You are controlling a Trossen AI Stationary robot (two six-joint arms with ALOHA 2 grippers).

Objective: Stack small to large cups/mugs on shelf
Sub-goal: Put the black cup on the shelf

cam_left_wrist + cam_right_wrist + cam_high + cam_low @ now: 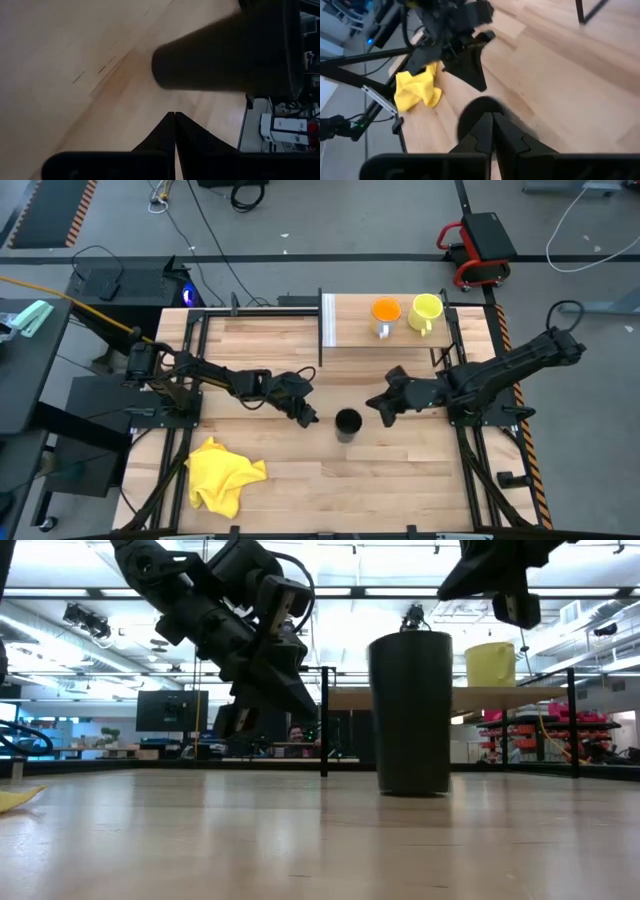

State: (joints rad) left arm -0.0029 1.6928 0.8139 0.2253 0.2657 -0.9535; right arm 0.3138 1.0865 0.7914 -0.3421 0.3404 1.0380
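The black cup (347,423) stands upright on its base on the plank tabletop, between my two grippers. My left gripper (308,418) is shut and sits low, just left of the cup and apart from it; in the left wrist view the cup (220,60) lies a little beyond its fingertips (175,114). My right gripper (385,412) is shut, to the right of the cup and higher than its rim (479,111). The orange cup (386,310) and the yellow-green mug (425,310) stand side by side on the shelf (400,342) at the far side.
A crumpled yellow cloth (222,473) lies near the table's front left corner. A white striped strip lies flat on the shelf at its left end. Black frame rails (188,380) run along both table sides. Bare planks (400,480) stretch in front of the cup.
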